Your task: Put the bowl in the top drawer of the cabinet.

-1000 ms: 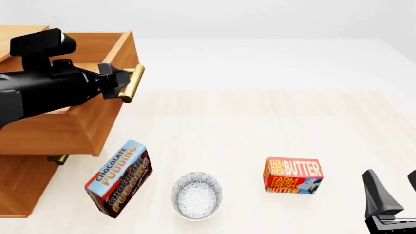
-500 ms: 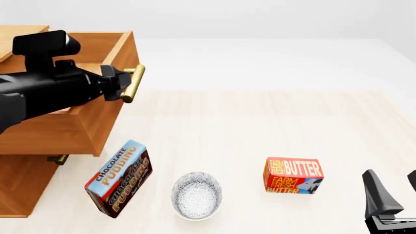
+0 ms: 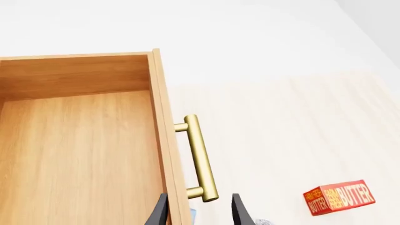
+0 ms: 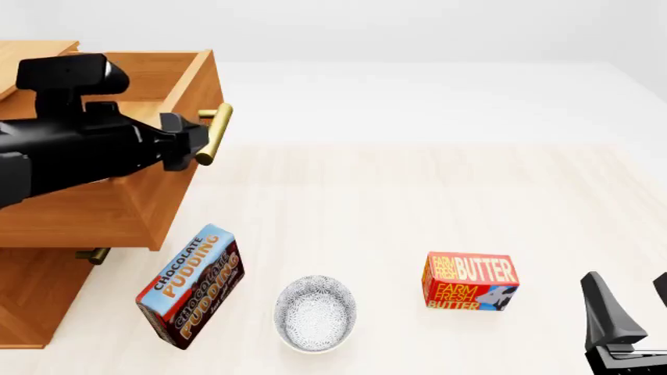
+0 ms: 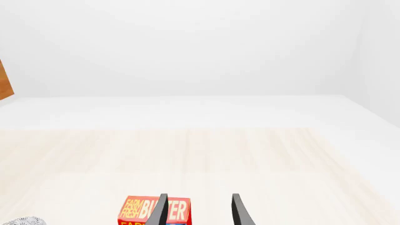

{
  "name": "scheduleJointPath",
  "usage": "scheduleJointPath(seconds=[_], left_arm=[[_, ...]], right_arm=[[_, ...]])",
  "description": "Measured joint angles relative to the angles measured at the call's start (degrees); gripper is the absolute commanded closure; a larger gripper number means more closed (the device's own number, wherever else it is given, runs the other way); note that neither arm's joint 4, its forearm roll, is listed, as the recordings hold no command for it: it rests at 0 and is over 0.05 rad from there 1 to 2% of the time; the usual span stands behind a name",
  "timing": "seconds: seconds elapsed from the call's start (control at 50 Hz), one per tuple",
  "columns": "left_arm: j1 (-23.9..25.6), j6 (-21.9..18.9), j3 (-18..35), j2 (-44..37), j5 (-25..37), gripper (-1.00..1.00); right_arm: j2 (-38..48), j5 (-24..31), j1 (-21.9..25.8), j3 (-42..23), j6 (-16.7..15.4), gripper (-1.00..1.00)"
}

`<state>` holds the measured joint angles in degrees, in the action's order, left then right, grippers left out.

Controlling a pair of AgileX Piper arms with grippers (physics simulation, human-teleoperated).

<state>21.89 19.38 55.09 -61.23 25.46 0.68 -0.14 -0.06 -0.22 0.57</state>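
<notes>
the blue-patterned white bowl (image 4: 315,313) sits upright on the worktop (image 4: 417,203); the brown cabinet (image 4: 42,281) has its top drawer (image 4: 115,203) pulled open.

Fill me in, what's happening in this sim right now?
The left gripper is open beside the brass handle of the top drawer, which is pulled out of the cabinet. The bowl sits untouched on the table between the pudding box and butter box. The right gripper hangs open, idle.
</notes>
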Motion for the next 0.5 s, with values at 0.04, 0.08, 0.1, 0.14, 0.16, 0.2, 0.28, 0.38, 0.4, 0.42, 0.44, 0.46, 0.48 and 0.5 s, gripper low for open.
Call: scheduleJointPath(seconds=[0.04,0.08,0.1,0.14,0.16,0.2,0.28,0.38,0.4,0.42,0.44,0.46,0.48,0.5], left_arm=[[0.07,-0.25,-0.03,0.33,0.43,-1.00],[0.13,-0.52,-0.05,0.68,0.88,-1.00],[0.16,-0.64,-0.06,0.87,1.10,-1.00],[0.23,-0.89,-0.07,1.27,1.56,-1.00],[0.26,-1.00,-0.07,1.47,1.79,-1.00],[0.32,-1.28,-0.06,1.88,2.23,-1.00],[0.41,-1.81,0.00,2.62,3.05,-1.00],[0.55,-2.53,0.25,3.68,4.20,-1.00],[0.59,-2.66,0.31,3.91,4.42,-1.00],[0.61,-2.79,0.36,4.11,4.62,-1.00],[0.64,-2.94,0.42,4.33,4.82,-1.00],[0.67,-3.09,0.48,4.54,5.01,-1.00],[0.69,-3.23,0.55,4.77,5.20,-1.00],[0.72,-3.34,0.62,5.00,5.38,-1.00]], right_arm=[[0.00,0.00,0.00,0.00,0.00,-1.00],[0.00,0.00,0.00,0.00,0.00,-1.00],[0.00,0.00,0.00,0.00,0.00,-1.00],[0.00,0.00,0.00,0.00,0.00,-1.00],[0.00,0.00,0.00,0.00,0.00,-1.00],[0.00,0.00,0.00,0.00,0.00,-1.00],[0.00,0.00,0.00,0.00,0.00,-1.00],[0.00,0.00,0.00,0.00,0.00,-1.00],[0.00,0.00,0.00,0.00,0.00,-1.00],[0.00,0.00,0.00,0.00,0.00,-1.00],[0.00,0.00,0.00,0.00,0.00,-1.00],[0.00,0.00,0.00,0.00,0.00,-1.00],[0.00,0.00,0.00,0.00,0.00,-1.00],[0.00,0.00,0.00,0.00,0.00,-1.00]])
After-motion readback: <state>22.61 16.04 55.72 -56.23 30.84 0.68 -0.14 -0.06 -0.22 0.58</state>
